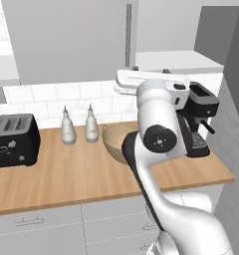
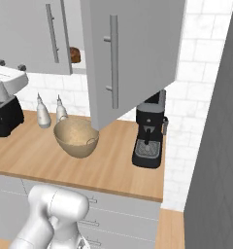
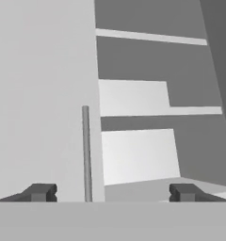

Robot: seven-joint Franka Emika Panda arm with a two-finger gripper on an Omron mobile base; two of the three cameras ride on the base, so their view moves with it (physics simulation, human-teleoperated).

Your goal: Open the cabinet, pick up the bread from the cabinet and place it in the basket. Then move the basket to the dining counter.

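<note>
The light grey cabinet (image 1: 66, 40) hangs above the worktop. Its right door (image 2: 138, 53) stands swung out, and its left door (image 2: 31, 34) is closed. The small dark brown bread (image 2: 75, 54) shows on the white shelf in the gap between the doors. The tan basket (image 1: 119, 142) (image 2: 75, 136) sits on the wooden worktop below. My gripper (image 1: 150, 68) (image 2: 10, 64) (image 3: 112, 193) is open and holds nothing. It points up just below the left door, whose bar handle (image 3: 85, 150) rises between the fingertips (image 3: 42, 192). The dining counter is out of view.
A black toaster (image 1: 12, 139) stands at the worktop's left. Two white bottles (image 1: 67, 127) stand by the tiled wall beside the basket. A black coffee machine (image 2: 148, 136) is at the right end, partly under the open door. Grey drawers (image 1: 42, 224) run below.
</note>
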